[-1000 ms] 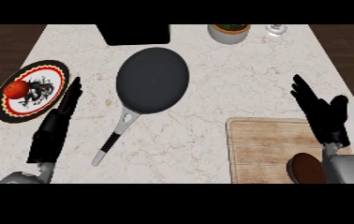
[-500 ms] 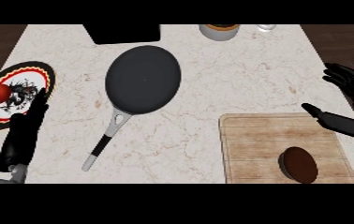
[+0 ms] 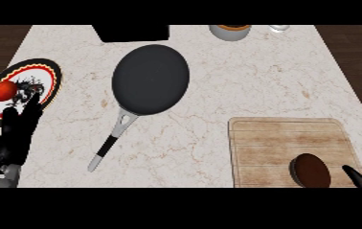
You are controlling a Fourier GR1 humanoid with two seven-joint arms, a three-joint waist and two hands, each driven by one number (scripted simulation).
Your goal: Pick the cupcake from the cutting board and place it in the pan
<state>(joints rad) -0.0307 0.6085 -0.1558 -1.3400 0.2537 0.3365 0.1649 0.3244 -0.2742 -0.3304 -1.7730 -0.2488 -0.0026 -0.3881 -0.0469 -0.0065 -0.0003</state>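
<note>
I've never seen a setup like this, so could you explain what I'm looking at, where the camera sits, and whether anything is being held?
The one view is taken from a humanoid robot's head, looking steeply down at a marble counter. Its black left hand shows at the left edge, fingers straight, holding nothing. Of the right hand only a fingertip shows at the lower right. On the counter lie a dark pan, empty, a cutting board bearing a brown cupcake, and a patterned plate with something red on it. Nothing is held.

Cupcake [image 3: 311, 170] sits on the cutting board [image 3: 283, 142] near right; dark pan [image 3: 151, 78] lies empty mid-counter, left hand [image 3: 20, 127] resting open at the left edge.
</note>
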